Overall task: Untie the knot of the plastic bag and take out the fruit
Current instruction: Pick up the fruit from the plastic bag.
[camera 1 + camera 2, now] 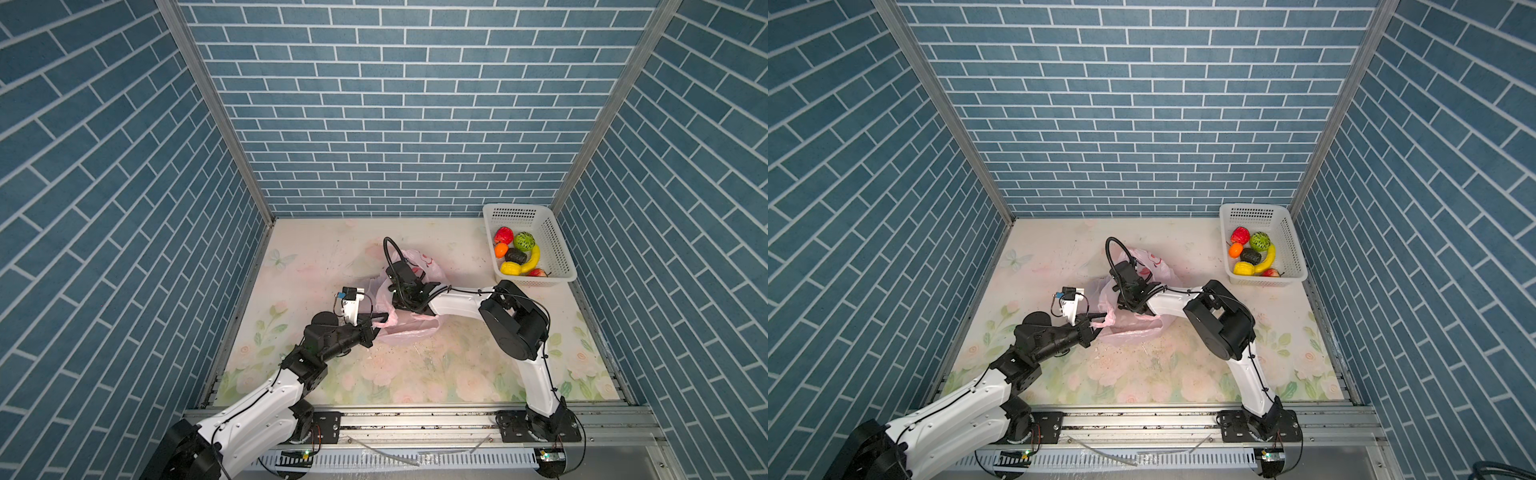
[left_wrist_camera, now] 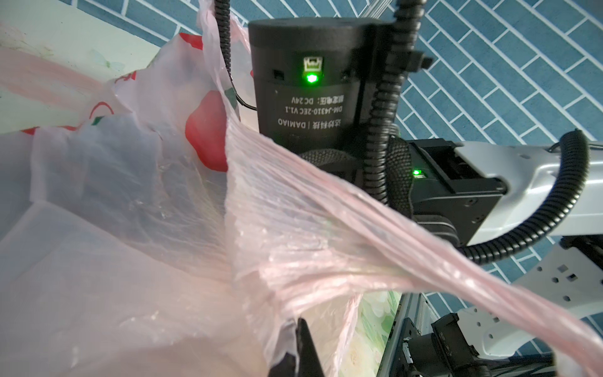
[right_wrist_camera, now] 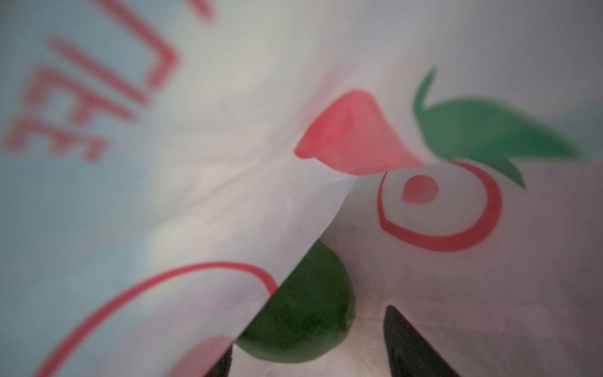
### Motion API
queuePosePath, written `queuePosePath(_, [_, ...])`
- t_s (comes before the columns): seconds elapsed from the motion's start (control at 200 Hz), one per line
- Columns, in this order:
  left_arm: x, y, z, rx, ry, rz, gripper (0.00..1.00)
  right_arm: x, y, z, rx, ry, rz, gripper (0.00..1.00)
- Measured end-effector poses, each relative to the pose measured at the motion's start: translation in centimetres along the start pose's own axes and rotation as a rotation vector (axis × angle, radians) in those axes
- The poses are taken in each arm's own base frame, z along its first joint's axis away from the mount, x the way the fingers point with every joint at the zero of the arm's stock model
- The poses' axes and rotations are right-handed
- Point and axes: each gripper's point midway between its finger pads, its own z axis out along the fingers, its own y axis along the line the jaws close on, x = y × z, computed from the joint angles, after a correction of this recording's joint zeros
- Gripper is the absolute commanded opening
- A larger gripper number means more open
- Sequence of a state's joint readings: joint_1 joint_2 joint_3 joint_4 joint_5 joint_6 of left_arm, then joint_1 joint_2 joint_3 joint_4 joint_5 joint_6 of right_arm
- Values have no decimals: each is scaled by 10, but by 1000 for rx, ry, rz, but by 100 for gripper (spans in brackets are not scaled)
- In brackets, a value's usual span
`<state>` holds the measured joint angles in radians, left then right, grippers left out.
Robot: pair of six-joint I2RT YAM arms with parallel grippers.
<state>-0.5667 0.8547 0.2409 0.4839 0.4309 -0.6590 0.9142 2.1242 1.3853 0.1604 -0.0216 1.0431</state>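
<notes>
While the bag lies mid-table, well apart from a basket of fruit, the left gripper clamps its stretched handle; the right gripper, jaws parted, faces a green fruit inside it.

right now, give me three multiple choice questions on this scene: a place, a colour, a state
1. Where is the white basket? A) front left B) far right corner C) centre
2. Colour of the fruit ahead of the right gripper, inside the plastic bag? A) orange B) yellow C) green
3. The left gripper is: A) shut on the plastic bag B) open C) holding a banana

B: both top views show it there. C: the right wrist view shows it. A: film stretches taut from it.
</notes>
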Motion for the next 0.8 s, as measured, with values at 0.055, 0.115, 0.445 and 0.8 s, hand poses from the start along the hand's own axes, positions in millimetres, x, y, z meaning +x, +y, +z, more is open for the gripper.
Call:
queuePosePath(0.055, [-2, -2, -1, 4, -6, 3, 1, -2, 0, 0, 4, -13, -1, 60])
queuePosePath(0.115, [-4, -3, -3, 8, -14, 6, 1, -4, 1, 0, 9, -27, -3, 53])
queuePosePath(0.445, [-9, -6, -10, 8, -34, 10, 1, -23, 4, -1, 10, -122, 26, 19])
queuePosePath(0.8, [-13, -5, -10, 0, -53, 3, 1, -16, -7, -2, 30, -110, 34, 52])
